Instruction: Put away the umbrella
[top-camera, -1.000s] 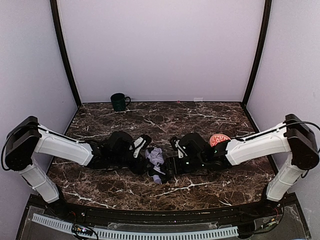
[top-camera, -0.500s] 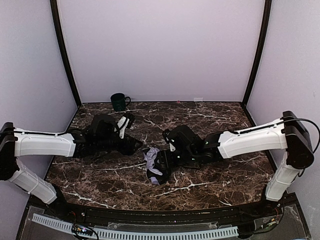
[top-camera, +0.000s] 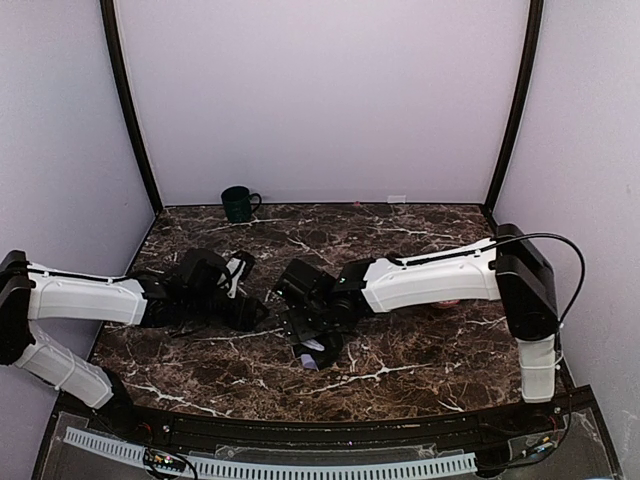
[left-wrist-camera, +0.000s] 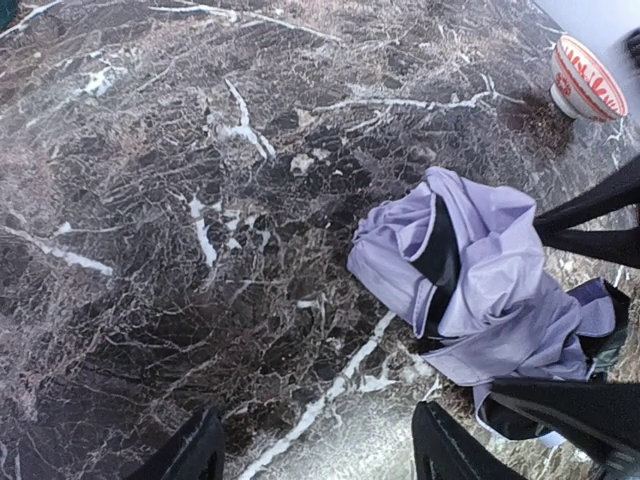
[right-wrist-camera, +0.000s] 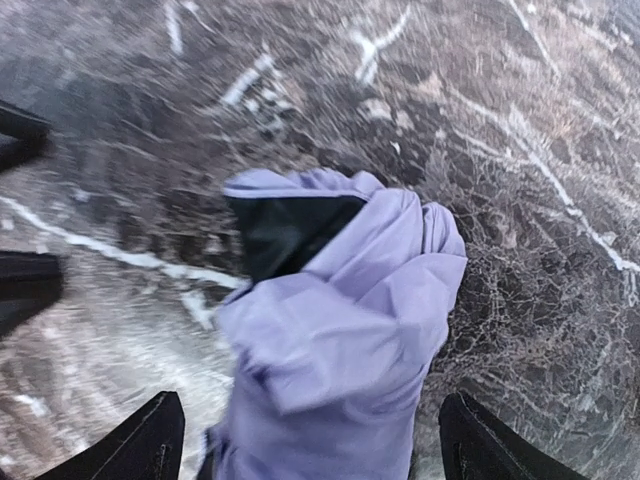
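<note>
Since the umbrella (right-wrist-camera: 335, 330) lies lengthwise between our right jaws, spread wide astride it, they are nearer; our left jaws, likewise released, hover empty beside it.

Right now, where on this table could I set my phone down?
Bare table runs along the back, from the dark green mug to the right corner, and at the front right, before the right arm. The centre is crowded: left gripper and right gripper meet at the lavender umbrella.
</note>
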